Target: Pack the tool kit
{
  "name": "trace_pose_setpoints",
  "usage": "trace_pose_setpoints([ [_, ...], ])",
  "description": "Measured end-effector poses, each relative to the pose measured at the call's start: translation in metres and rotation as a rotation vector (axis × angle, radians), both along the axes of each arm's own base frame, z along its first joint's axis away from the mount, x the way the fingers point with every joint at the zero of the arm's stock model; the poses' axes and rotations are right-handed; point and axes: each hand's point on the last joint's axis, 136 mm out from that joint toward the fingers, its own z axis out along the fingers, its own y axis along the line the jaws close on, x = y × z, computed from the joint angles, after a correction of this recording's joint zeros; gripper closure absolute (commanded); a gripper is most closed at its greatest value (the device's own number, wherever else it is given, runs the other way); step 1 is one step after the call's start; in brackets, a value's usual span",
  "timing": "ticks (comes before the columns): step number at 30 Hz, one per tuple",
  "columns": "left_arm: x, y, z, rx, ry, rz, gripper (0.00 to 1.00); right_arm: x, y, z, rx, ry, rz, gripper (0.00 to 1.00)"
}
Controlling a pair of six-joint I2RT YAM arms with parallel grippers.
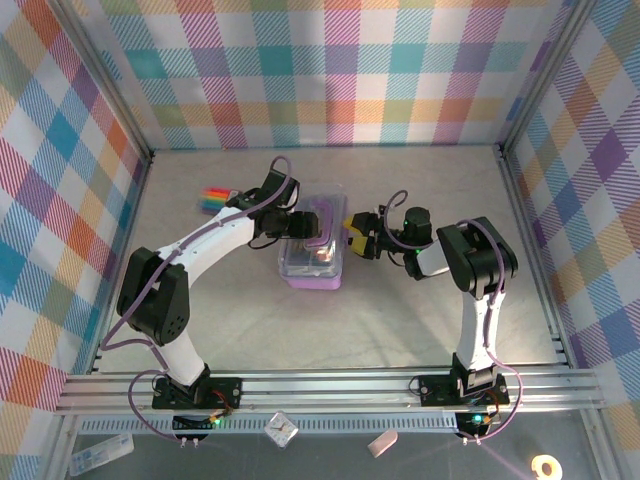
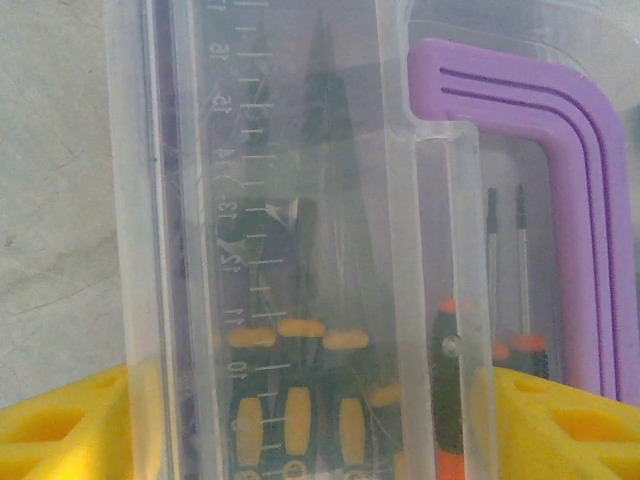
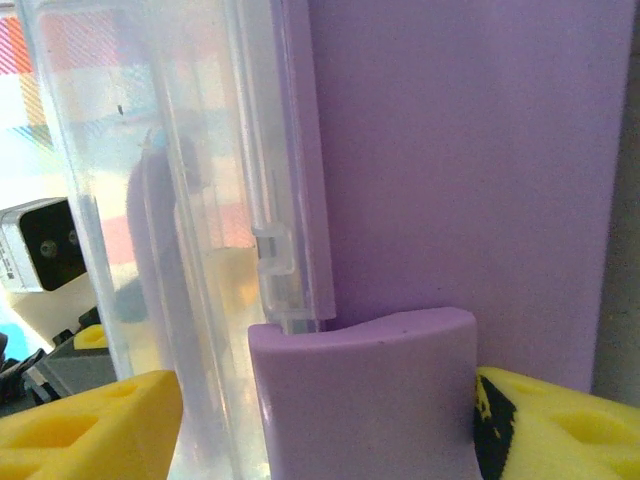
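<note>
Yellow fingers of the left gripper sit at the 7 and 5 o'clock corners of the left wrist view, one on either side of the clear lid of the tool kit. Both meet the plastic, so this gripper is clamped on the tool kit with its jaws set wide. Through the lid, screwdrivers with black-and-yellow handles lie side by side, tips toward 12 o'clock. A black-and-orange one lies just beside them toward 3 o'clock, and two thin shafts run past it. A purple carrying handle bends across the lid at 2 o'clock.

In the right wrist view, the right gripper straddles the kit's edge. One finger is at 7 o'clock on the lid side and the other at 5 o'clock on the side of the purple base, with a purple tab between them. The 5 o'clock finger touches the tab. Whether these jaws are squeezing or merely set around the edge, I cannot tell.

From above, the tool kit sits near the middle of the table with its lid down over the base. The left gripper meets it from 9 o'clock and the right gripper from 3 o'clock. A rainbow-striped pack lies on the table at 10 o'clock from the kit, well apart from it.
</note>
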Motion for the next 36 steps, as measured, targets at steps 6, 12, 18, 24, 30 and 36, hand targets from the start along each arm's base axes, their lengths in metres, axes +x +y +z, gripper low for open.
trace_pose_setpoints([
  [6,0.0,0.0,0.0,0.0,0.001,0.0,0.33,0.0,-0.002,-0.004,-0.022,-0.004,-0.013,0.33],
  [12,0.0,0.0,0.0,0.0,0.0,0.0,0.33,0.0,-0.005,-0.006,-0.041,-0.008,-0.029,0.36],
  [18,0.0,0.0,0.0,0.003,0.0,0.001,0.32,-0.001,-0.013,0.002,-0.107,-0.036,-0.055,0.38],
  [24,0.001,-0.001,0.0,0.006,0.011,0.0,0.32,0.0,-0.014,0.008,-0.169,-0.073,-0.038,0.44],
  [30,0.001,-0.001,-0.001,0.008,0.016,-0.001,0.32,0.002,-0.015,0.001,-0.213,-0.065,-0.03,0.54],
  [36,0.001,-0.001,0.0,0.008,0.016,-0.002,0.32,0.003,-0.015,-0.007,-0.222,-0.042,-0.026,0.56],
])
